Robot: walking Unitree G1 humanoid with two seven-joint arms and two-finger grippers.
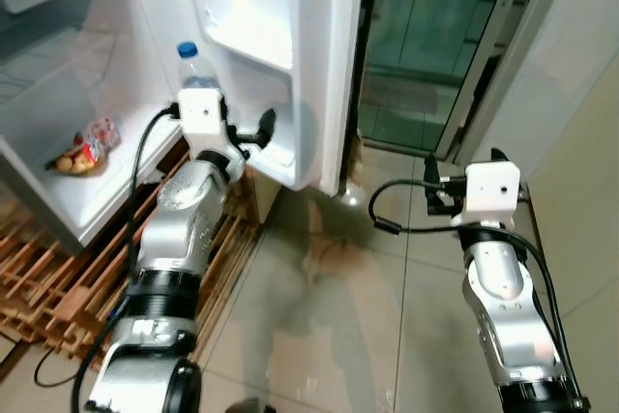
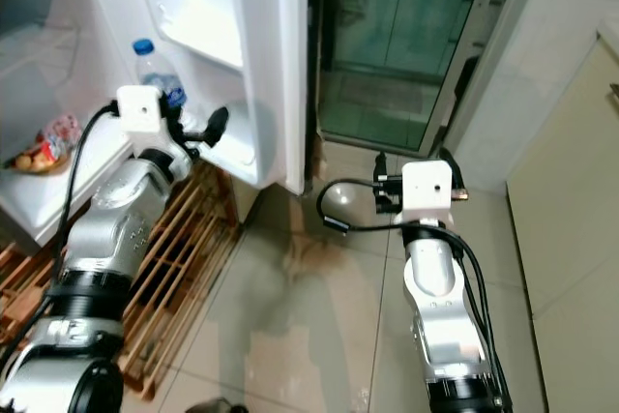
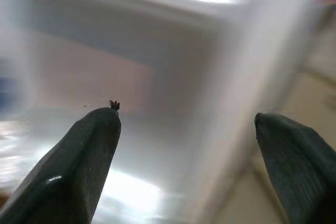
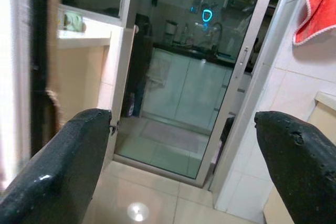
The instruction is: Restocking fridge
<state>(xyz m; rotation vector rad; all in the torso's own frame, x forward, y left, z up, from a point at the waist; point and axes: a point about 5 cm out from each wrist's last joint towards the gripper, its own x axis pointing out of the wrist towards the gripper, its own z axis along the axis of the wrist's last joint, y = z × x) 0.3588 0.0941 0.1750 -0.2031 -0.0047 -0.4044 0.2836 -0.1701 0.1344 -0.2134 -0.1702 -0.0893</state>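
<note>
The left pincer [image 1: 261,129] has its two black fingers spread apart with nothing between them, reaching into the lowest white plastic bin [image 1: 280,157] on the inside of the open white fridge door [image 1: 324,55]. Just behind that wrist stands a clear plastic water bottle with a blue cap [image 1: 193,67], upright, long axis vertical and cap pointing up; whether it rests in a door bin or on a shelf I cannot tell. Farther to the robot's left, a red-and-yellow packet of food [image 1: 85,147] lies on a white fridge shelf [image 1: 68,195]. The right pincer [image 4: 178,156] is also parted and empty, held out over the beige tiled floor [image 1: 338,316] towards a glass sliding door [image 1: 435,16]. Judging by this, the bottle looks already stowed; neither pincer carries anything, so any further restocking calls for fetching another item first
</note>
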